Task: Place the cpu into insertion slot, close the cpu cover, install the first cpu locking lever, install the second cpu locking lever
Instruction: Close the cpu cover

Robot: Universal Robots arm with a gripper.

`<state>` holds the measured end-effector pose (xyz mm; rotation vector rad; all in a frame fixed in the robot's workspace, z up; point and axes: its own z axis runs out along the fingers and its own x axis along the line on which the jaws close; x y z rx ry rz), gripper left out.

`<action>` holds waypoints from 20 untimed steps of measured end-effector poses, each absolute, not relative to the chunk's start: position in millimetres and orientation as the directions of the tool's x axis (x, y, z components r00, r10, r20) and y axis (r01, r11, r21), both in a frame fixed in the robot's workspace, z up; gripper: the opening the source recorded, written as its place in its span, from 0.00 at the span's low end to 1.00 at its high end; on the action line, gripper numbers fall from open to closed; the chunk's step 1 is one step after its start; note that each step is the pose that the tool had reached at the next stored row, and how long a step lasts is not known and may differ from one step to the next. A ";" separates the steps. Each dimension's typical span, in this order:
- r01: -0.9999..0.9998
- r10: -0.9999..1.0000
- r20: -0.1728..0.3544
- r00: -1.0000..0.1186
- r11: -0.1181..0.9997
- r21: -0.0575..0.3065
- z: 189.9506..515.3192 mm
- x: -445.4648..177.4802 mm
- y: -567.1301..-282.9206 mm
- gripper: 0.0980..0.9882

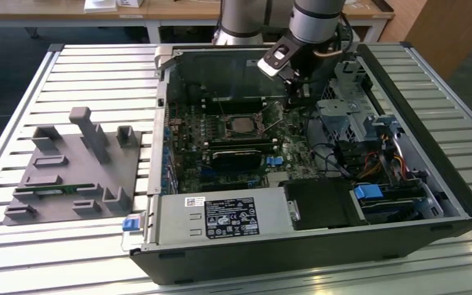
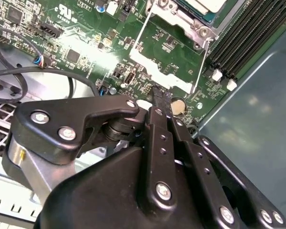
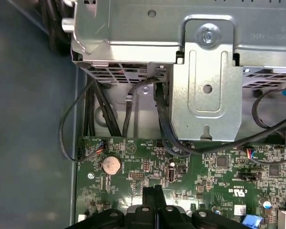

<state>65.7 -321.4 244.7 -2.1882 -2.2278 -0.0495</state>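
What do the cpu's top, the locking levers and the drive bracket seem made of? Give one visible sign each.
The cpu: probably metal, pale with a dull silvery sheen. The locking levers: likely bare steel wire, thin and bright. The drive bracket: stamped sheet metal, matte grey, with pressed ribs and punched holes.

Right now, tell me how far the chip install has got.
Done: the chip sits in its socket. In hand: nothing seen; the gripper, shut, hangs over the board beside the socket. Left: both wire levers stand unlatched. Whether the cover is down, I cannot tell.
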 end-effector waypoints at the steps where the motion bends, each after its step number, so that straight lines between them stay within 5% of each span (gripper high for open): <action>1: 1.000 0.999 0.035 -0.018 0.018 0.010 243.9 65.7 -321.3 0.01; 20: 1.000 0.999 0.036 -0.018 0.018 0.010 238.9 28.3 -320.7 0.01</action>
